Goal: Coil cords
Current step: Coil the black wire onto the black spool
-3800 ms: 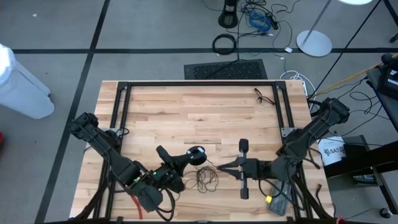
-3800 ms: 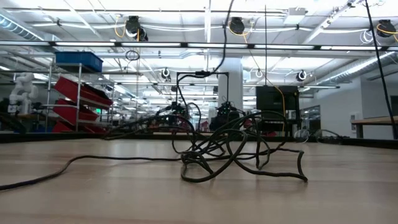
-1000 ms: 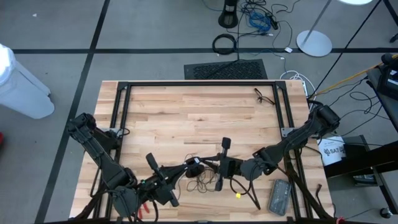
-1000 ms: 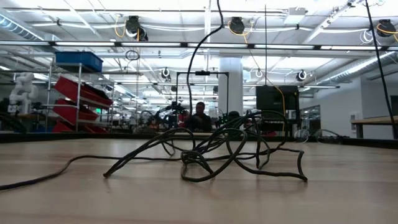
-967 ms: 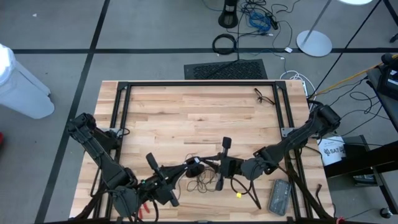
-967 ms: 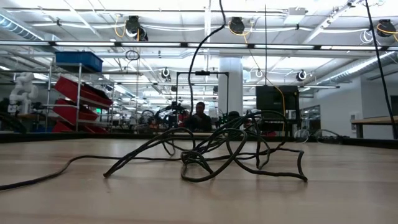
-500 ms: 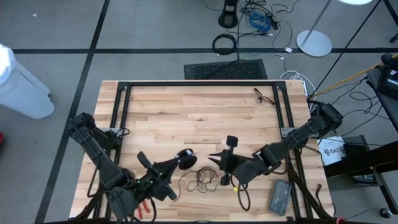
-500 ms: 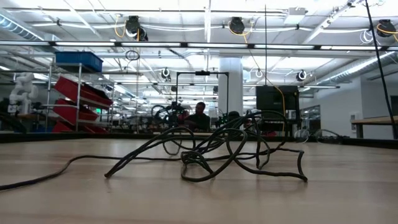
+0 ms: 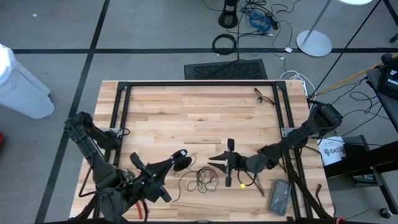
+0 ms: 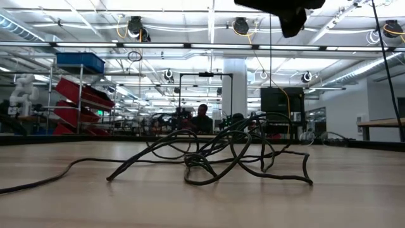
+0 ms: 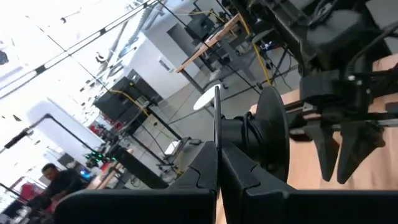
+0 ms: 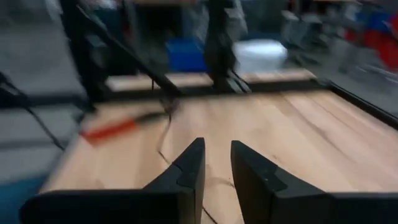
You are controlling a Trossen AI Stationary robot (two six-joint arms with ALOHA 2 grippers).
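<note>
The cord is a thin black wire whose loose tangle [image 9: 203, 179] [image 10: 218, 155] lies on the wooden table near its front edge. Its small round dark spool [image 9: 182, 160] [image 11: 272, 134] is up off the table in my left gripper [image 9: 176, 163] [image 11: 217, 155], which is shut and points level toward the table's right. My right gripper [image 9: 217, 161] [image 12: 216, 167] faces it from the right, a short way off. It is open with nothing between its fingers, above the tangle's right side. My left gripper pinches a thin edge [image 11: 216, 121] at the spool's near side between its two shut fingers. The fingers come in level from the table's left. The spool is lifted clear of the table, its round face turned toward the right gripper.
Orange-handled pliers [image 9: 140, 209] [image 12: 112, 129] lie by the left arm at the front edge. A grey device [image 9: 278, 196] sits front right, and a small yellow piece is on the right arm. A black frame [image 9: 199, 83] rings the table's far part, with a small black wire [image 9: 262, 96] at far right.
My right gripper has opened, moved a little toward the table's left, and sunk toward the table. My left gripper has carried the spool a little toward the table's left. The strand that rose steeply out of the tangle no longer shows in the low view.
</note>
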